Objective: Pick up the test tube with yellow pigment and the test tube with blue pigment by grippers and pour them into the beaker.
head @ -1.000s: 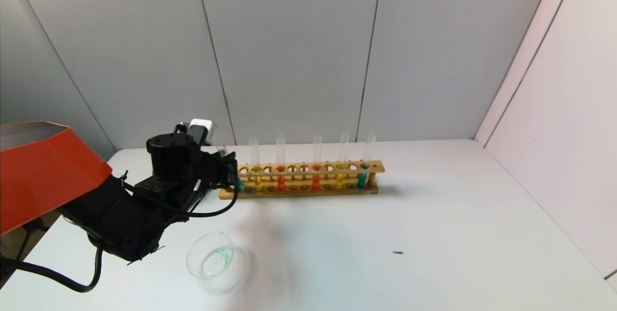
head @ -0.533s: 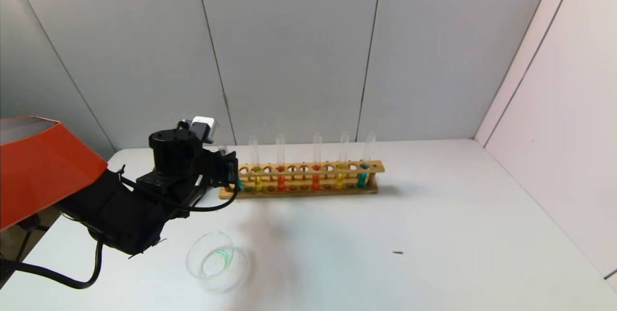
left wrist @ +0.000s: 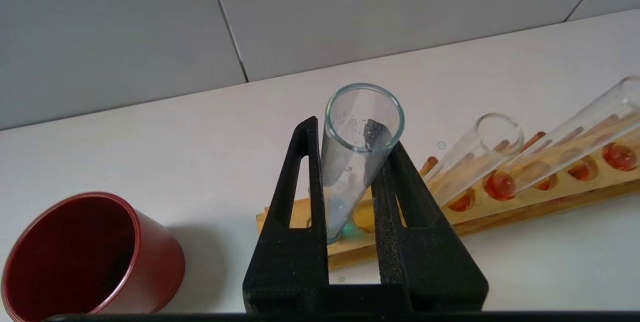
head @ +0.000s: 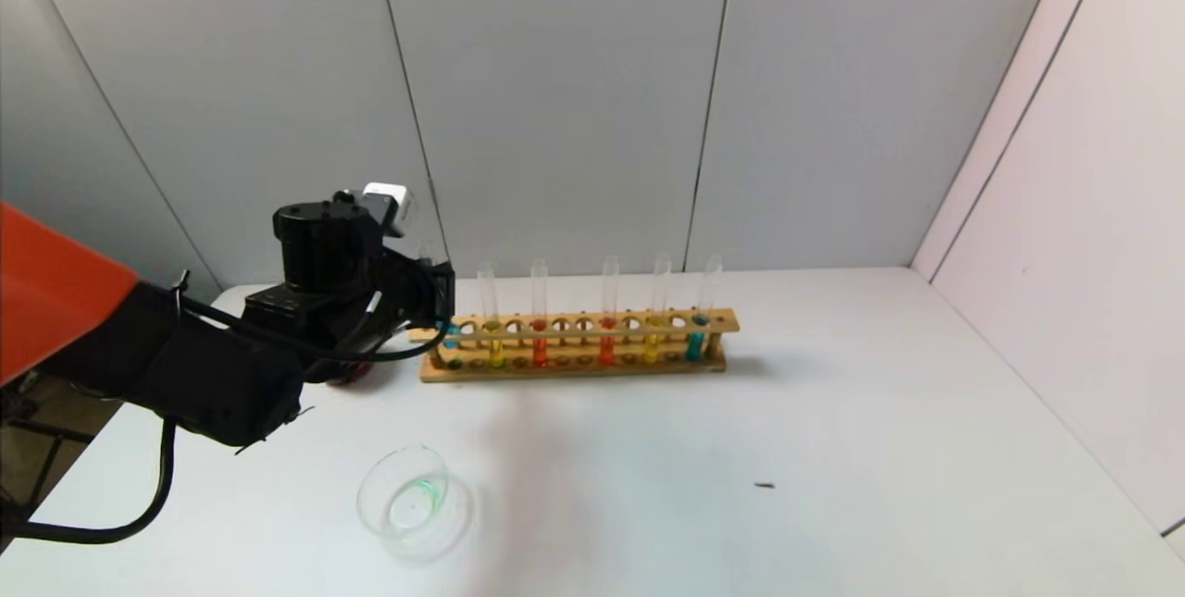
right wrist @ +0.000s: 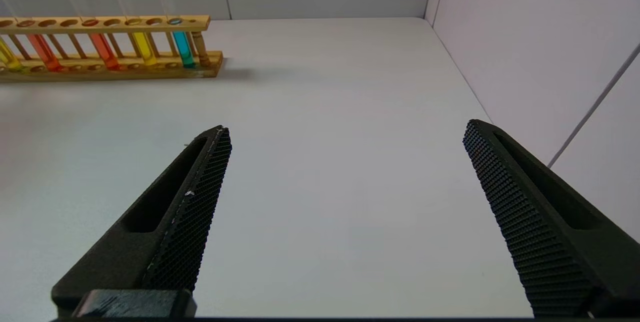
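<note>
Left gripper (left wrist: 350, 162) clamped on test tube with blue pigment (left wrist: 352, 162) at rack (head: 592, 324) left end, my 10 o'clock. Beaker (head: 407, 500) near, 8 o'clock. Right gripper (right wrist: 345, 182) wide, nothing in it.

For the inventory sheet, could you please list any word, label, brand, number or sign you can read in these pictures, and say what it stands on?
None can be read: the wooden rack, the test tubes, the beaker, the red cup and both grippers show no writing in any view.
</note>
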Robot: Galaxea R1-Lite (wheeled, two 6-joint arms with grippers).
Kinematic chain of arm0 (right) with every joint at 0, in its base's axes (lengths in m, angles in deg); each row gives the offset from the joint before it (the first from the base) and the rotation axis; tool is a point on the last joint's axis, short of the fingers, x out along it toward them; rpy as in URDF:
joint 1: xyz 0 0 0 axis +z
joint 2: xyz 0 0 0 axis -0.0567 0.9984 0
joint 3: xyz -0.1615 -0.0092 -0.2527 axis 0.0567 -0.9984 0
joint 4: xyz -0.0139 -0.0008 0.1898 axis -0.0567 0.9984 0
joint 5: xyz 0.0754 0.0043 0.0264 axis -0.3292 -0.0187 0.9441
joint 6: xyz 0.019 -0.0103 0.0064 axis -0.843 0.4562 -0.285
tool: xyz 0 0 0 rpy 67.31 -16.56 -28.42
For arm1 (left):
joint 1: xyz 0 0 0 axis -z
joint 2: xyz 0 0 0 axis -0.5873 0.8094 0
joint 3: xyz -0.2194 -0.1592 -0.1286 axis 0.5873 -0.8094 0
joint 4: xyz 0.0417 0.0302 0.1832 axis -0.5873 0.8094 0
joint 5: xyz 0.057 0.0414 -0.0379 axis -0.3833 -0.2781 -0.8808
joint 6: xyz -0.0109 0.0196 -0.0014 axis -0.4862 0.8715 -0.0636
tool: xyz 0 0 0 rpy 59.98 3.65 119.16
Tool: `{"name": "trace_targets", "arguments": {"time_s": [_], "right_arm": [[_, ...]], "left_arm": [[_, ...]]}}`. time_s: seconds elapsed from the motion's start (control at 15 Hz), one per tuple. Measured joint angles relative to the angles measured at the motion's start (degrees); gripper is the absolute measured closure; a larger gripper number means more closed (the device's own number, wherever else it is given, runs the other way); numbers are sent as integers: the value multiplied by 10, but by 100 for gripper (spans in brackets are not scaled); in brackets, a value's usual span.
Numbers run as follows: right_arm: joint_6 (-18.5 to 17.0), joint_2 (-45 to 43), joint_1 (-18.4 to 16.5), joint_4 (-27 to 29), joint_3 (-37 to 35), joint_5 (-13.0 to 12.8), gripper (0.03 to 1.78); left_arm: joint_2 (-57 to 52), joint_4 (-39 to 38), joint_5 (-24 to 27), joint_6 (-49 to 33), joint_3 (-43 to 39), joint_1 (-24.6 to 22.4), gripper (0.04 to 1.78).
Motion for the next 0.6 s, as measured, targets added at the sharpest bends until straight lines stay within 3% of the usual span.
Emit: {"name": "trace_targets", "arguments": {"time_s": [0.6], "right_arm": [[0, 0, 0, 0, 0, 0, 11]], "left_arm": [[-44, 81, -19, 0, 67, 10, 151]]}}
